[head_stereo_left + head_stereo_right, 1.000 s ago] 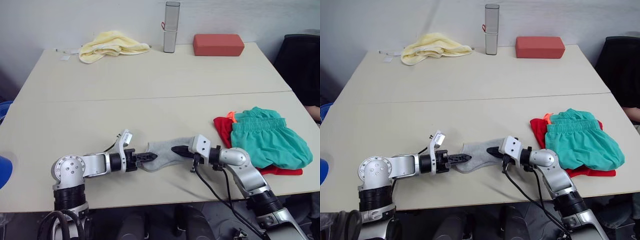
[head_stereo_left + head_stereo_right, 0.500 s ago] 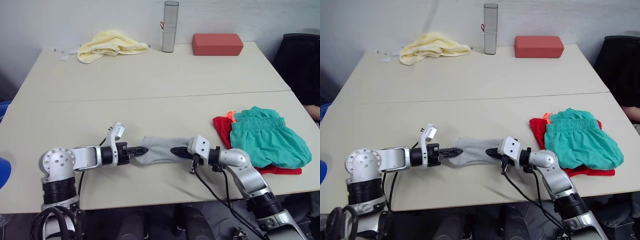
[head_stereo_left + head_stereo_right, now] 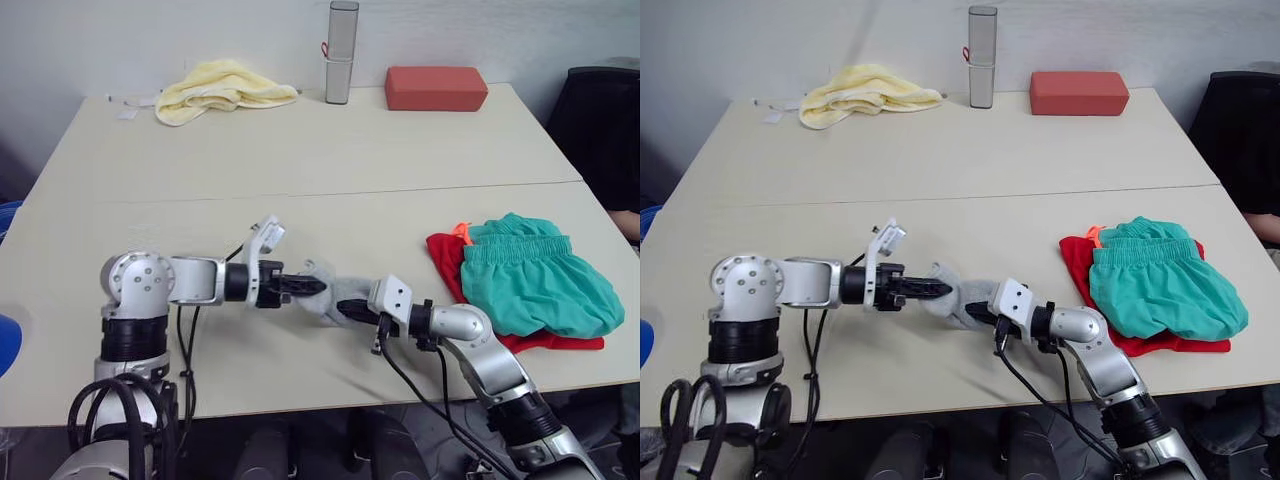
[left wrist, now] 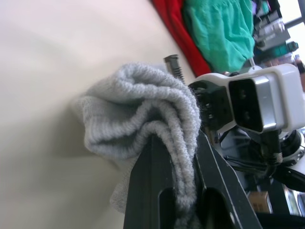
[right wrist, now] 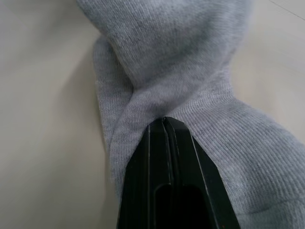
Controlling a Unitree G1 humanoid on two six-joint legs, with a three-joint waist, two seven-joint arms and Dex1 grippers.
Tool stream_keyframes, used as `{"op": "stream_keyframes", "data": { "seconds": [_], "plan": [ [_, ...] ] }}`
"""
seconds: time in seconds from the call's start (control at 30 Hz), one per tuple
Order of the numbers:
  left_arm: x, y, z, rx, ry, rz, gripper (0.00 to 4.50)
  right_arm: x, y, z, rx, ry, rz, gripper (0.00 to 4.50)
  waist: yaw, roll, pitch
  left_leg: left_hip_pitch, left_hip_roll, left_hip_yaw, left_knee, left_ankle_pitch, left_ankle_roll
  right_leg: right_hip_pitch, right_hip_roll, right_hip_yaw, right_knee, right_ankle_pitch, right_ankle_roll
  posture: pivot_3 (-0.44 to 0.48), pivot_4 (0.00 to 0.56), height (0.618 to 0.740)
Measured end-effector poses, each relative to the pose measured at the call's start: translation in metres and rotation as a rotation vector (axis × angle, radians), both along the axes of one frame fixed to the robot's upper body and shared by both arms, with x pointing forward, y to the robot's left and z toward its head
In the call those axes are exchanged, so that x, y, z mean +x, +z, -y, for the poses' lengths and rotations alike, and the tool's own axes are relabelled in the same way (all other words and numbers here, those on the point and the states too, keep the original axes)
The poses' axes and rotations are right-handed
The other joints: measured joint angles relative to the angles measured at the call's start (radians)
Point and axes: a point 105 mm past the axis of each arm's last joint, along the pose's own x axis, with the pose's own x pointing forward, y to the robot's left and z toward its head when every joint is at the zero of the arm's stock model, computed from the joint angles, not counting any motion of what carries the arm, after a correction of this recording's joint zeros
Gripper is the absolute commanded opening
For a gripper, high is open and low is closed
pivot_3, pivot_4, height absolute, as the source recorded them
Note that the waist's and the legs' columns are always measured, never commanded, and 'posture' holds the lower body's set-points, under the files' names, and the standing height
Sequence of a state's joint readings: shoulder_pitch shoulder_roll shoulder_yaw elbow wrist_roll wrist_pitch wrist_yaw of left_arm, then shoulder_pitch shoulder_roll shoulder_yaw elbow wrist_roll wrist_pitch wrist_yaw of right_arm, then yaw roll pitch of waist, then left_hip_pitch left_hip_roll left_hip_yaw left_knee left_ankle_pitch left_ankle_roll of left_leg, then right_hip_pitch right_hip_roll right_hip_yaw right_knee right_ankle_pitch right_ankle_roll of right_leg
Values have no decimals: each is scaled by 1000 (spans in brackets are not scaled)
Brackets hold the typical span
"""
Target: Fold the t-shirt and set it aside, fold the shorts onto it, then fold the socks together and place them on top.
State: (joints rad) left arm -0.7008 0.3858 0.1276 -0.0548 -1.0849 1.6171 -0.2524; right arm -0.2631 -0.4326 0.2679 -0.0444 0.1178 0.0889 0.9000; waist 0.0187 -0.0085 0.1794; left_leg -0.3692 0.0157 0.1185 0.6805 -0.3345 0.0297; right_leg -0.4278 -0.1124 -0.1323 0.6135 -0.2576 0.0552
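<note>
The light grey socks point(image 3: 325, 297) are bunched and doubled over near the table's front edge, between my two grippers. My left gripper point(image 3: 318, 288) is shut on their left end, lifted slightly off the table, with folds of knit point(image 4: 143, 114) over its fingers. My right gripper point(image 3: 345, 307) is shut on their right end, low on the table, its fingers point(image 5: 164, 143) closed on grey fabric. The teal shorts point(image 3: 535, 285) lie folded on the red t-shirt point(image 3: 447, 258) at the front right, clear of both grippers.
At the table's far edge lie a pale yellow towel point(image 3: 222, 88), a grey upright container point(image 3: 340, 52) and a brick-red block point(image 3: 436, 88). A dark chair point(image 3: 600, 110) stands beyond the right edge. A seam point(image 3: 300, 195) crosses the tabletop.
My left gripper has swung right and up with its end of the socks, toward the right gripper. The stretched-out socks have bunched into a fold between the two grippers.
</note>
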Motion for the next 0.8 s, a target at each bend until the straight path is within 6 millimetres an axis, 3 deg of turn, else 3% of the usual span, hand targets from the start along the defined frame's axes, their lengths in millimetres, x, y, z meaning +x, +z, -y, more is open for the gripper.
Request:
{"op": "stream_keyframes", "data": {
  "seconds": [0.23, 0.57, 0.8],
  "plan": [
    [0, -7, 22, 44, -82, 9, 8, 0, 0, 0, -3, -10, -5, 0, 0, 0, 0, 0, 0, 0, 0, 0, 0, 0, 0, 0, 0, 0, 0, 0, 150, 740],
    [4, -9, 31, 41, -130, 154, 2912, -5, 3, 6, -21, -19, -13, 0, 0, 0, 0, 0, 0, 0, 0, 0, 0, 0, 0, 0, -1, 0, 0, 0, 150, 740],
    [-6, -8, 32, -41, -245, 285, 2912, -14, 4, 23, -34, -33, -54, 0, 5, 0, 0, -1, 0, 0, 0, 0, 1, 0, 0, 0, -2, 0, 0, 0, 150, 740]
  ]
}}
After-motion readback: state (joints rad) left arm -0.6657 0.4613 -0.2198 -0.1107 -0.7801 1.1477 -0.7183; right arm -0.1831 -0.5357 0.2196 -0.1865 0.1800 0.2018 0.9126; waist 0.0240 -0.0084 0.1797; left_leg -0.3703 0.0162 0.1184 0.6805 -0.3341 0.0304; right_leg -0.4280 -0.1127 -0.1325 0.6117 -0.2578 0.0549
